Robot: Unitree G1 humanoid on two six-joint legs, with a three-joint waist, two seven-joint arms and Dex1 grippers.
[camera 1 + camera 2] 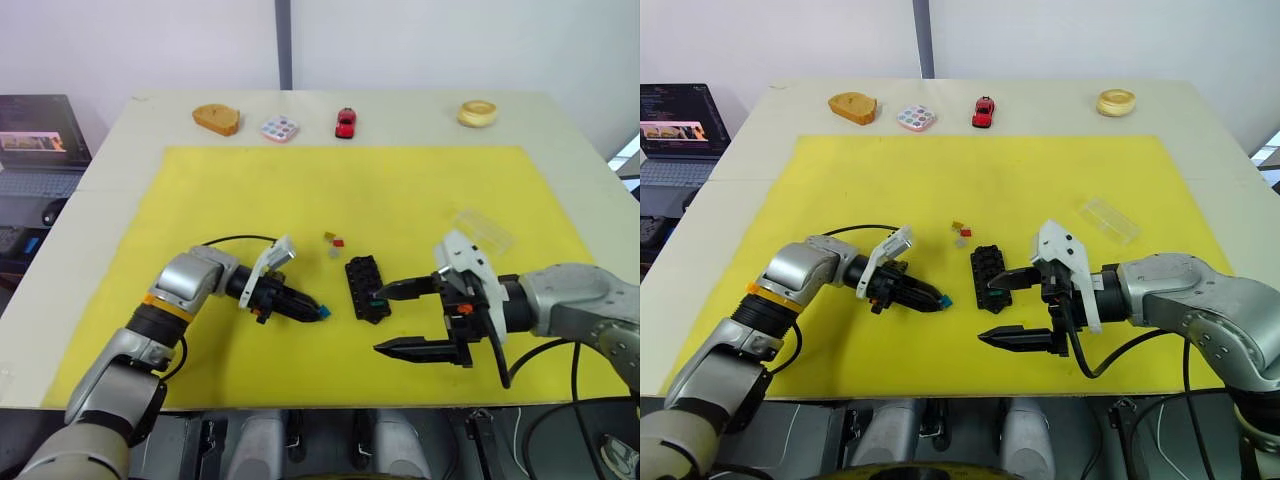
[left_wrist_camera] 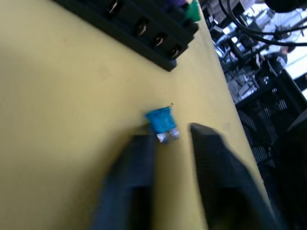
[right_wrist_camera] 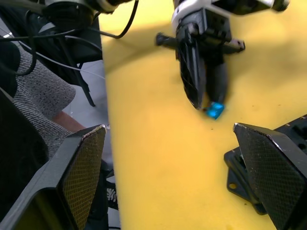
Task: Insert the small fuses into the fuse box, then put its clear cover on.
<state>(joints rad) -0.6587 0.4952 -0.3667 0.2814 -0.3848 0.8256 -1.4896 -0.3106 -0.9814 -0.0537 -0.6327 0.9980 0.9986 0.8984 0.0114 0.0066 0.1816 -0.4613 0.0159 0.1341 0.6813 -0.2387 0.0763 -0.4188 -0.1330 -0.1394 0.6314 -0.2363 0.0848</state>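
On the desk [image 1: 110,180] a yellow mat [image 1: 420,190] covers most of the top, and the black fuse box [image 1: 366,289] lies near the middle of its near half, long side running near to far. A green fuse [image 1: 379,299] sits in a slot at the box's near right corner, and the left wrist view shows a purple one [image 2: 176,2] beside it.

The left pincer [image 1: 318,311] is low over the mat just left of the fuse box. Its two black fingers [image 2: 139,163] stand a small way apart, and the teal-blue fuse [image 1: 324,313] lies at their tips on the mat, its metal blades toward the gap. I cannot tell whether the fingers touch it; they do not look closed on it.

The right pincer [image 1: 395,319] is just right of the fuse box and gapes wide, holding nothing. Its far finger reaches to the box's right edge near the green fuse, and its near finger hangs over bare mat closer to the desk's near edge.

A little beyond the box three loose fuses lie close together: a tan-yellow one [image 1: 328,236], a red one [image 1: 339,242] and a grey one [image 1: 334,253]. The clear cover [image 1: 483,230] rests on the mat to the far right of the box, well apart from it.

Along the far edge, off the mat, stand a slice of toast [image 1: 216,119], a pastel-dotted palette [image 1: 279,128], a red toy car [image 1: 345,122] and a pale ring [image 1: 478,113]. A laptop [image 1: 40,140] sits off to the left.
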